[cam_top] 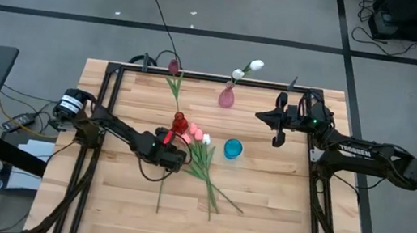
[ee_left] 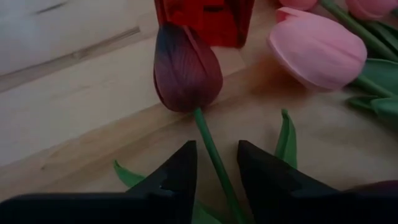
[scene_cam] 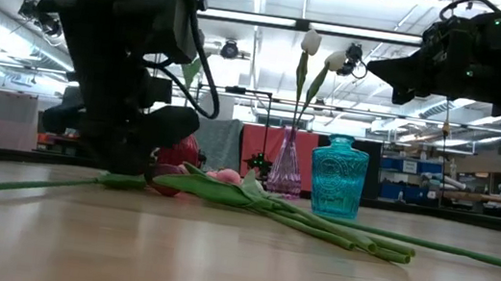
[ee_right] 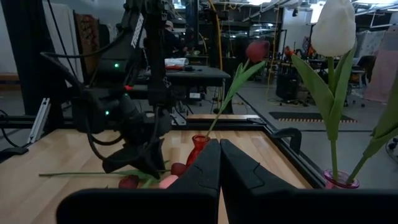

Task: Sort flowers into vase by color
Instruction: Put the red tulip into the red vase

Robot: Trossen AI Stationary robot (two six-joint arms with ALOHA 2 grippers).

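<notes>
A dark maroon tulip (ee_left: 186, 68) lies on the table beside the red vase (cam_top: 178, 120); its stem (ee_left: 214, 155) runs toward the near edge (cam_top: 160, 191). My left gripper (ee_left: 216, 146) stands open over it, pointing steeply down, one finger on each side of the stem just below the head. I see no touch. Pink tulips (ee_left: 317, 53) and a white one (cam_top: 206, 139) lie to its right. Another maroon tulip (cam_top: 173, 67) stands in the red vase. Two white tulips (cam_top: 246, 69) stand in the pink vase (cam_top: 227, 97). My right gripper (ee_right: 219, 163) waits shut, above the table's far right.
A blue vase (cam_top: 232, 148) stands right of the lying flowers. Their stems (cam_top: 214, 195) fan out toward the near edge. A black frame (cam_top: 103, 110) runs along the table's sides. Bare wood lies at the near left and near right.
</notes>
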